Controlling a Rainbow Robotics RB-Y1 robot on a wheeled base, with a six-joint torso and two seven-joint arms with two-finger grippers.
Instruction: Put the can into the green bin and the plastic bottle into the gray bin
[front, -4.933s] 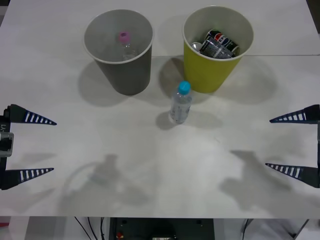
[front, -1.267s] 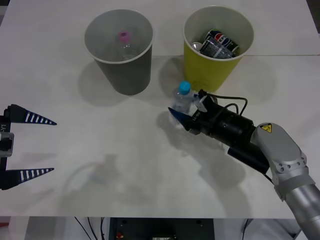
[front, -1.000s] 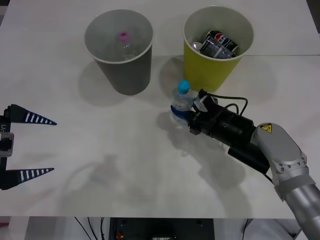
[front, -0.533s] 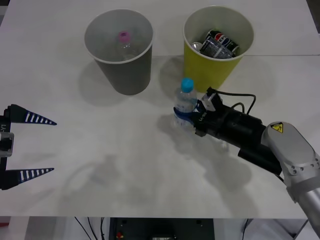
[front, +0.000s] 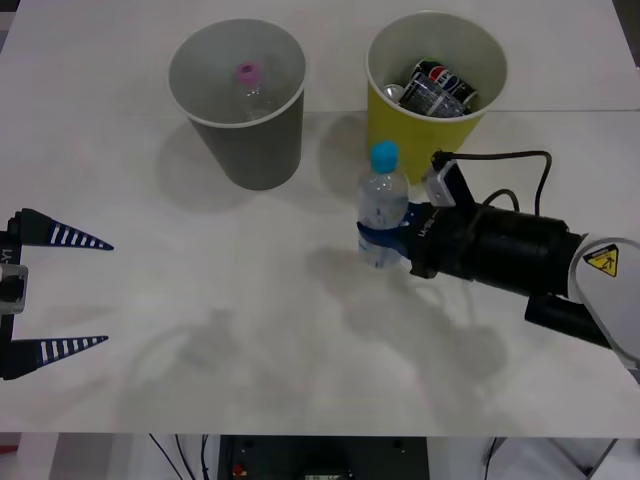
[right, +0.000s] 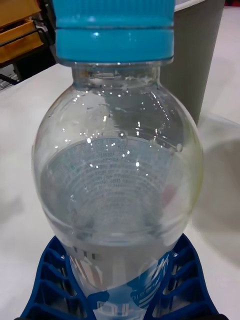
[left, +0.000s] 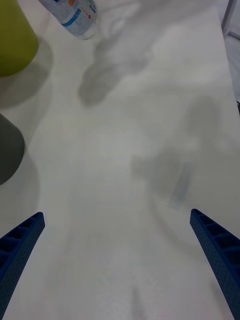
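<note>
Jaws of right gripper (front: 385, 238) pinching small clear plastic bottle (front: 383, 205) low, beside yellow-green bin (front: 432, 98). Keep upright, lift above dark gray bin (front: 240, 100) rim. Left gripper (front: 55, 295) spread, parked.

2 bins (front: 238, 100) (front: 436, 95), 2 bottles (front: 383, 200) (front: 250, 85), approx. 2 cans (front: 440, 88).

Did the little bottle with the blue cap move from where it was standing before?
Yes. The plastic bottle, held by the right pincer, moved rightward, now directly before the green bin.
</note>
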